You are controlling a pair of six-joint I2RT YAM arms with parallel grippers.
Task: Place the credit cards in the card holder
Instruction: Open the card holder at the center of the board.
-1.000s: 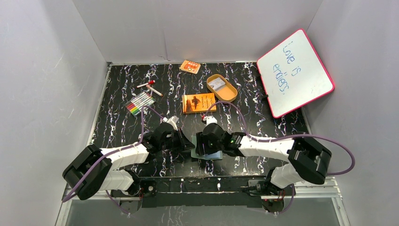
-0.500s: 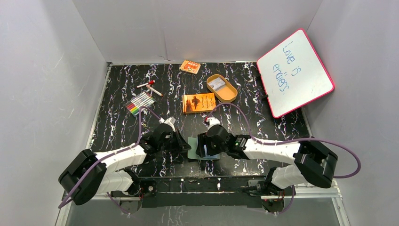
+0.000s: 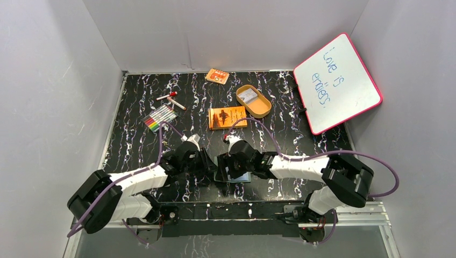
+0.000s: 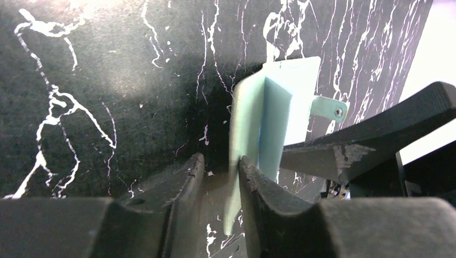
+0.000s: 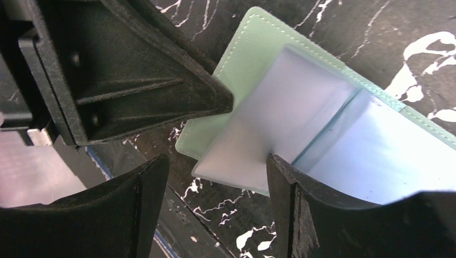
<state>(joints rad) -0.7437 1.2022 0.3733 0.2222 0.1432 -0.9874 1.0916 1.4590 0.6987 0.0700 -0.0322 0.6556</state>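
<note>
The left gripper [image 4: 220,161] is standing with its jaws slightly parted, released rather than clenched. The pale green cover of the card holder [image 4: 274,113] is rising on edge in the gap, leaning against one finger and clear of the other. The right gripper [image 5: 216,158] is hanging wide open over the holder's inside, gripping nothing, with one finger [image 5: 282,204] meeting the edge of a pale blue pocket leaf.

The holder is lying half open on the black marbled table [image 3: 134,145], its snap tab [image 4: 329,109] sticking out from one edge. It is sitting on the near side of the orange book [image 3: 227,117], toward the arm bases and apart from it. The left gripper is reaching in from the book's near left, the right from its near right. A tan tin [image 3: 254,100] is lying just beyond the book's far right corner.
</note>
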